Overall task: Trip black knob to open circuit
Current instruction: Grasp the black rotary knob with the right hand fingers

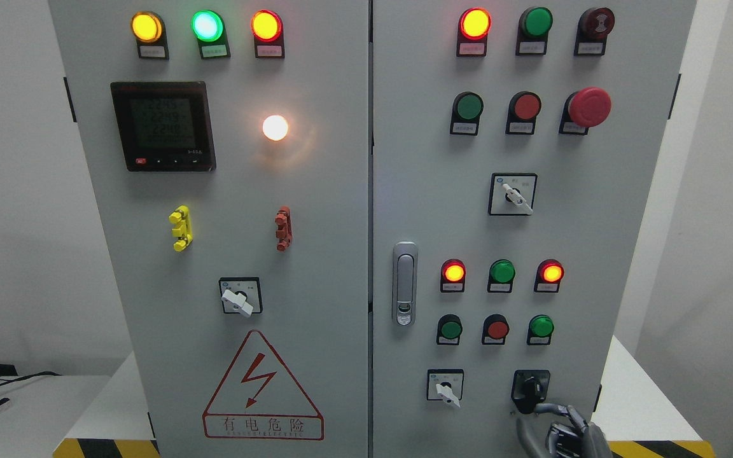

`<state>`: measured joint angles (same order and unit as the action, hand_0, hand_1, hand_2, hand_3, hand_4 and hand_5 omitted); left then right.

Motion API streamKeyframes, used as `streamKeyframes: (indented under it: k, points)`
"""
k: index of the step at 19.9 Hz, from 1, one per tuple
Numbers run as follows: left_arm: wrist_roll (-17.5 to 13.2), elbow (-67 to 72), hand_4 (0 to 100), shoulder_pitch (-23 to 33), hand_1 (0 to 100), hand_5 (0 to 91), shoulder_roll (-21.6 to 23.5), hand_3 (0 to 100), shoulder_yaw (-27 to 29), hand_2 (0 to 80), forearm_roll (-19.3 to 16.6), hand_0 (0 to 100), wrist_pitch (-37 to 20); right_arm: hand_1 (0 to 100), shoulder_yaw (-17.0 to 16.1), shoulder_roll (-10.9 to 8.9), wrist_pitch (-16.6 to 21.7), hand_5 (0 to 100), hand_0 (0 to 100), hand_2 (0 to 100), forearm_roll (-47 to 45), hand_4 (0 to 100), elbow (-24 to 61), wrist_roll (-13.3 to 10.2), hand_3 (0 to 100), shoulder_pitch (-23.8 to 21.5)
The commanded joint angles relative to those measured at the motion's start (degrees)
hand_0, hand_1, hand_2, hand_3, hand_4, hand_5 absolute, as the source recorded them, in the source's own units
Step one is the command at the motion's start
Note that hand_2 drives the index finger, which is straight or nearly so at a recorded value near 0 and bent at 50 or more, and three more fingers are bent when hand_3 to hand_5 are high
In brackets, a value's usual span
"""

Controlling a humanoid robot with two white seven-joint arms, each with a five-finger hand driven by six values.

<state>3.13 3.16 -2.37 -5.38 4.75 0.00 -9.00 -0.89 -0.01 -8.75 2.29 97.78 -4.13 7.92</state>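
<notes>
Reaching up with my right hand (560, 429), fingers loosely apart, a fingertip just at the knob (531, 387). Next I'd grip and twist it.

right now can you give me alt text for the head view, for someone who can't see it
The robot's right hand reaches up from the bottom edge to the black knob at the lower right of a grey electrical cabinet, one finger at its base. The doors carry lit indicator lamps, push buttons, a red emergency stop, white selector switches, a digital meter and a red shock-warning triangle.
</notes>
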Motion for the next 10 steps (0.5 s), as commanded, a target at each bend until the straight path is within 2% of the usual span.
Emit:
streamKeyframes:
  k: [1,10]
  points:
    - [0.0,0.0,0,0.0,39,0.0,0.0,0,0.0,0.0,-1.8,12,0.0,69,-0.1,0.45,-0.3,96,27,44,0.0,100,0.9,0.3,100,0.3]
    - [0.0,0.0,0,0.0,39,0.0,0.0,0,0.0,0.0,-1.8,12,0.0,68,-0.2,0.36,-1.1,96,28,44,-0.1,100,-0.2,0.3,100,1.3]
